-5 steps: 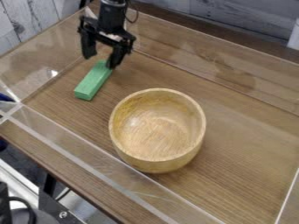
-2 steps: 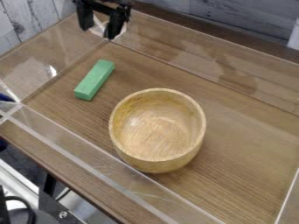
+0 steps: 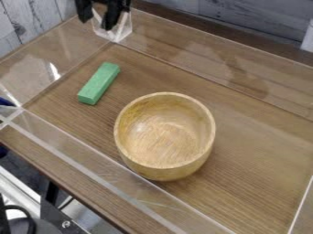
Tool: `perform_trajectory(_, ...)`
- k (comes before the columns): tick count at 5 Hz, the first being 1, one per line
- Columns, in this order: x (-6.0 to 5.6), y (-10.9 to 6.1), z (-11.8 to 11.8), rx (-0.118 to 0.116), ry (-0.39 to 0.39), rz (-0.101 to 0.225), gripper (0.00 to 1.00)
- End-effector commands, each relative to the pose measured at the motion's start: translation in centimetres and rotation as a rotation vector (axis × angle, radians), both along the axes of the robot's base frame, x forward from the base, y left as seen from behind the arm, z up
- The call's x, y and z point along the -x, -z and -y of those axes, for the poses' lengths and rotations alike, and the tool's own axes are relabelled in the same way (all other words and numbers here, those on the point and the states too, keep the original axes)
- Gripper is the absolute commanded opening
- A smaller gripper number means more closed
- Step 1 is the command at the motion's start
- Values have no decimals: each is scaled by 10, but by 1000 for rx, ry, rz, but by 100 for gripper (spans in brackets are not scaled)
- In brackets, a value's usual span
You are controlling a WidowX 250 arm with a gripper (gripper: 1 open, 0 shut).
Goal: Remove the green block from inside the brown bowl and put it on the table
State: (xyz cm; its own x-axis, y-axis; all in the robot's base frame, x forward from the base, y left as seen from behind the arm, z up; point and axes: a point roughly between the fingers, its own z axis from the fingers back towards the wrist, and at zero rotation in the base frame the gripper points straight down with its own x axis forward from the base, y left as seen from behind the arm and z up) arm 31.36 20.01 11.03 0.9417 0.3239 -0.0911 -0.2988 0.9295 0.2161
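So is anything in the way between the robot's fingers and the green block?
Nothing visible is. The green block lies flat on the table, outside the brown bowl and apart from it. The fingers hang at the top edge of the view, with some bare tabletop between them and the block.

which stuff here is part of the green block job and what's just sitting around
Part of the job:
- green block, lying flat on the table, outside the bowl
- brown bowl, empty
- gripper, up at the top edge, holding nothing

Just there:
- clear acrylic walls edging the table
- no other loose items visible
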Motion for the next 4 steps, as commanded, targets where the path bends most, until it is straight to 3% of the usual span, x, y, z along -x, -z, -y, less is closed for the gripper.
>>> perform_trajectory(1,-4,-5,-16,-31,11,64,0)
perform_trajectory(2,-3,18,-13,-20,30,54,0)
perform_trajectory(4,15,42,-10,33,22,31,0)
